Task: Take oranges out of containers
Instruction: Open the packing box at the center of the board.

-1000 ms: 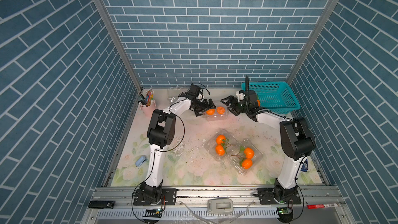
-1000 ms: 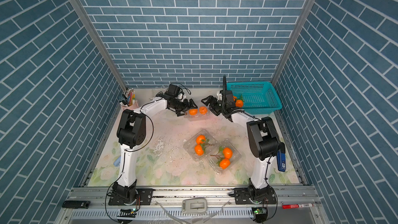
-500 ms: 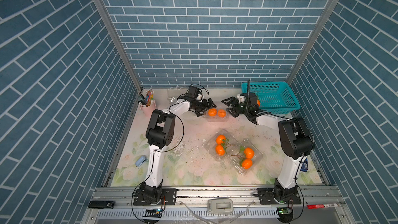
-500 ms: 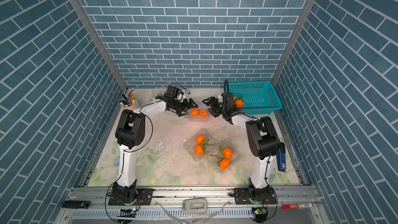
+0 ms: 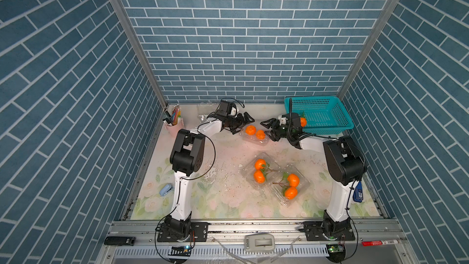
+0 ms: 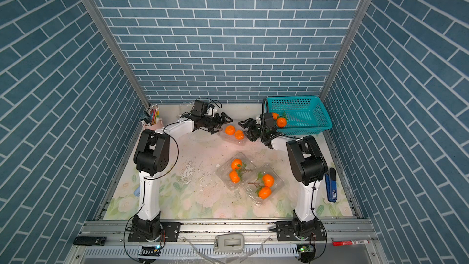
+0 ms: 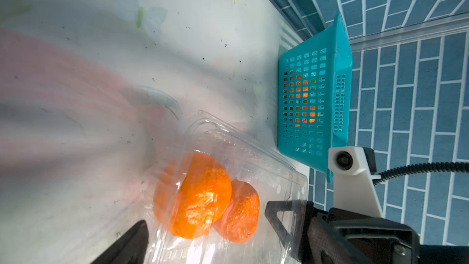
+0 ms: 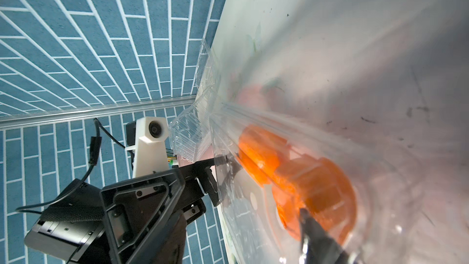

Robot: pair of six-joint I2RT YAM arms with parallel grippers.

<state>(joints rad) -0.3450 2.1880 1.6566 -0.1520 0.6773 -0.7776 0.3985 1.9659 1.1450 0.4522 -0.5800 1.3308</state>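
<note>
- Moved: the right gripper [image 5: 266, 130] has come in lower and closer to the small clear plastic clamshell box [image 5: 254, 141] at the back of the table. Its jaws are narrower than a second ago but still parted. The right wrist view looks through clear plastic; whether the pads press on it cannot be told.
- The left gripper [image 5: 243, 124] is in much the same spot, with jaws spread wide and nothing held. One fingertip [image 8: 198, 167] sits at the box's edge.
- That box has swung round a little. Its two small round bright-orange fruits [image 5: 250, 130] are still inside, seen through the plastic.
- Unmoved: two more clear lidded boxes [image 5: 245, 172] lie side by side mid-table, each holding a twig-joined orange pair [image 5: 260, 165].
- The teal perforated plastic basket [image 6: 304, 120] stands in the back right corner with two loose oranges [image 6: 281, 122] in it.
- Surface: a pale floral table cover [image 5: 223, 153], scuffed and speckled. A pink pen cup [image 5: 173, 126] stands back left.
- Room: blue brick-pattern walls [image 5: 241, 46] on three sides.
</note>
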